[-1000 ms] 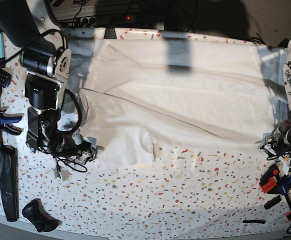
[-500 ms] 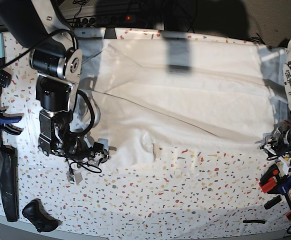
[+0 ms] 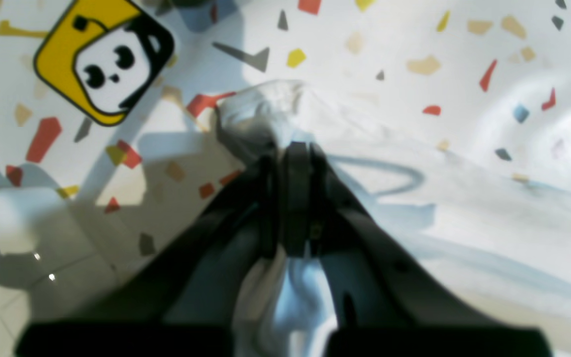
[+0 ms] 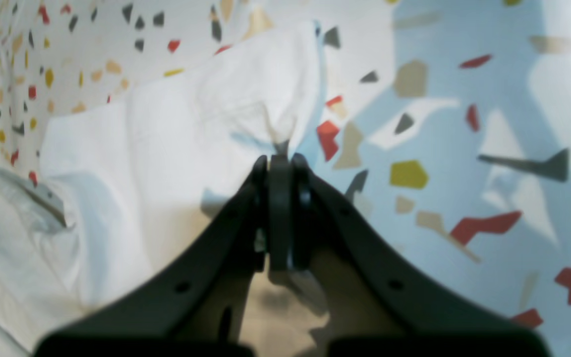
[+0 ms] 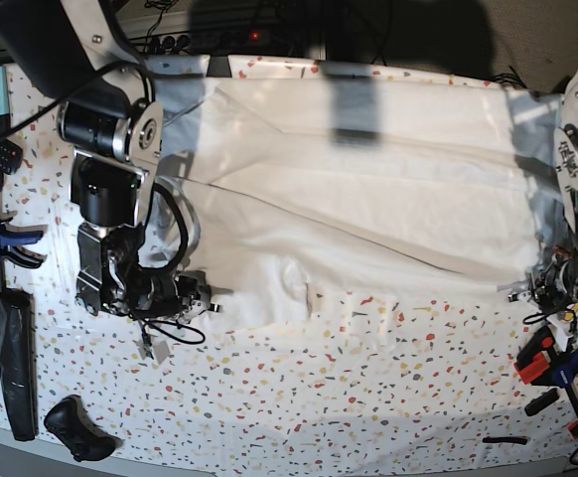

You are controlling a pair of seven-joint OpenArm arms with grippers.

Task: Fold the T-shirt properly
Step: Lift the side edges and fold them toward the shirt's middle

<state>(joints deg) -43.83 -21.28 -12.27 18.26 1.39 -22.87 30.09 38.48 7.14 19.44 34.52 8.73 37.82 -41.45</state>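
The large white wrinkly cloth T-shirt (image 5: 368,189) is spread across the far half of the speckled white bench (image 5: 368,397). Its near corners are clamped in the left tool (image 3: 288,148) and right tool (image 4: 278,161), presumably so the near edge can be lifted and folded over evenly.

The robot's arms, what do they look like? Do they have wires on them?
The right arm is chunky black with round silver-white joints, and black cables loop along it. Its tool ends in two dark, matte fingers that widen toward the base, with small holes. The left tool looks the same. The left arm shows a white plate dotted with holes.
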